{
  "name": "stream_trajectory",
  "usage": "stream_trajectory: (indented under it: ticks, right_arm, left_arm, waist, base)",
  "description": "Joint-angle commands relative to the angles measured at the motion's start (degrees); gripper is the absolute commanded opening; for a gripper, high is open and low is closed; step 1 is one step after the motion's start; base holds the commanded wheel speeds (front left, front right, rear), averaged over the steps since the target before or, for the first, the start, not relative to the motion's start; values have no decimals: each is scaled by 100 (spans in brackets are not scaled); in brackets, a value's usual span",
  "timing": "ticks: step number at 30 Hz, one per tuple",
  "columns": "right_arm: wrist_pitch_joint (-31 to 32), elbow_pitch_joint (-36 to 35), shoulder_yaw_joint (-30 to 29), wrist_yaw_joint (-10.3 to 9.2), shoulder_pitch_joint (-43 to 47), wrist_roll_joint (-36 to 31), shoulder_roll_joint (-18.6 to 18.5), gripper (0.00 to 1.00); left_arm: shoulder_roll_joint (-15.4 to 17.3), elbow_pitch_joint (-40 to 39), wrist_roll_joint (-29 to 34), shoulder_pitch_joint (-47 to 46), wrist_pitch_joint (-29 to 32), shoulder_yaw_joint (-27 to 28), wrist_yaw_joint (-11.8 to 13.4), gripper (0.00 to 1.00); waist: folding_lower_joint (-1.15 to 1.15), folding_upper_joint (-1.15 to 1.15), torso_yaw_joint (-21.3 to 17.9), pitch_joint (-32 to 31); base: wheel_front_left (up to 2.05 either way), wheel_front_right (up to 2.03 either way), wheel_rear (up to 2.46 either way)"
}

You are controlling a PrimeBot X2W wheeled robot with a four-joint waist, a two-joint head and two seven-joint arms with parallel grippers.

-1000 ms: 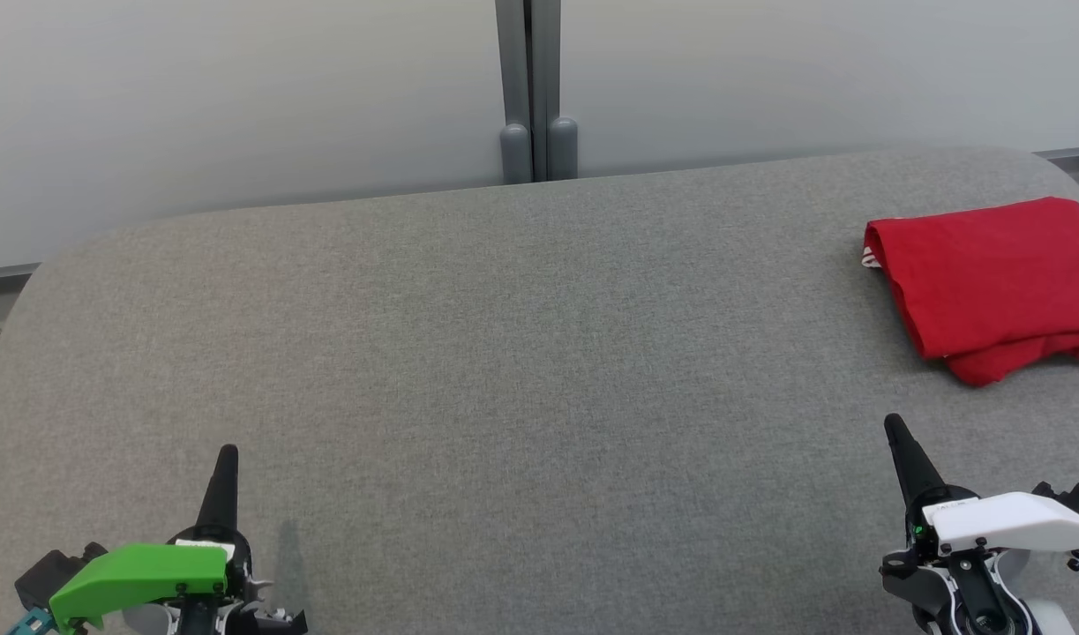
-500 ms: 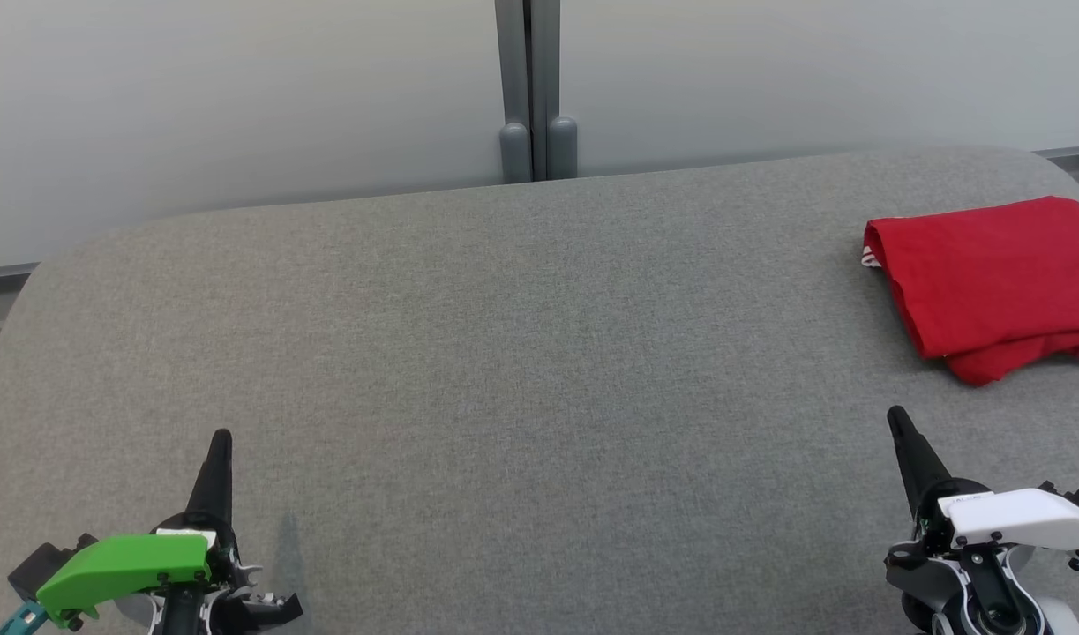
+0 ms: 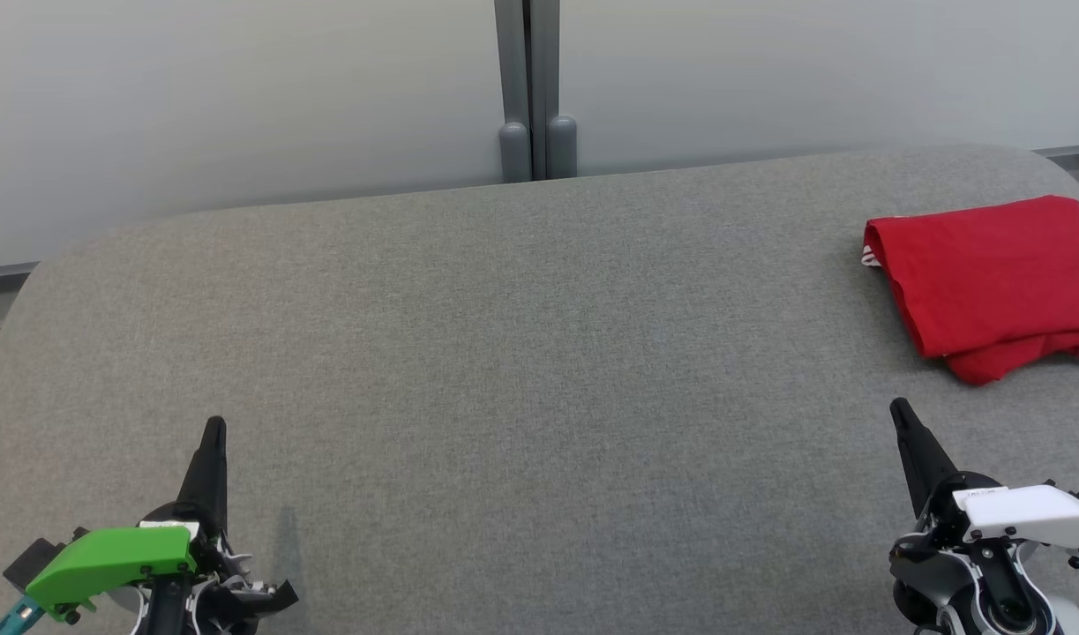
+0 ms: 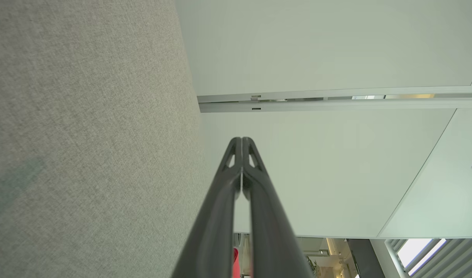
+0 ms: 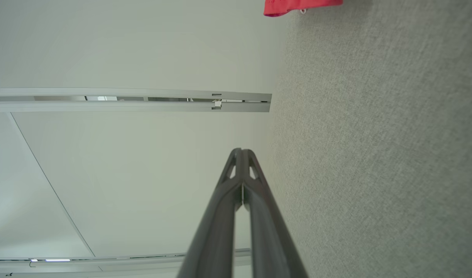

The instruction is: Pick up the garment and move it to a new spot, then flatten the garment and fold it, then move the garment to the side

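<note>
The garment (image 3: pixel 998 282) is red and lies folded at the far right of the grey table (image 3: pixel 521 353); its edge also shows as a red strip, the garment (image 5: pixel 297 7), at the top of the right wrist view. My left gripper (image 3: pixel 213 428) is shut near the table's front left, holding nothing, with the left gripper (image 4: pixel 242 139) showing its fingers pressed together. My right gripper (image 3: pixel 898 407) is shut at the front right, a short way in front of the garment and apart from it. In its own wrist view the right gripper (image 5: pixel 242 150) has its tips together.
A pale partition wall (image 3: pixel 239 97) with a grey post (image 3: pixel 537 88) stands behind the table. The table's rounded corners lie at the far left and the far right, and the garment reaches close to the right edge.
Both grippers have shifted a little: the left tip has risen in the head view and its body slid left, and the right tip has risen slightly too. The garment has not moved.
</note>
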Motion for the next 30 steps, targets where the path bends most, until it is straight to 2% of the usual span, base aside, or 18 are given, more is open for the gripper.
stream_trajectory:
  ticks: [1, 30]
  right_arm:
    - [34, -33, -25, -2, -55, 123, -33, 0]
    - [59, -41, -31, -2, -54, 192, -34, 0]
  left_arm:
    - [29, -24, -122, -120, 43, 39, -32, 0]
    - [29, -22, -176, -109, 66, 46, -38, 0]
  waist:
    - [0, 0, 0, 1]
    - [0, 0, -1, 2]
  base:
    - [0, 0, 0]
    - [0, 0, 0]
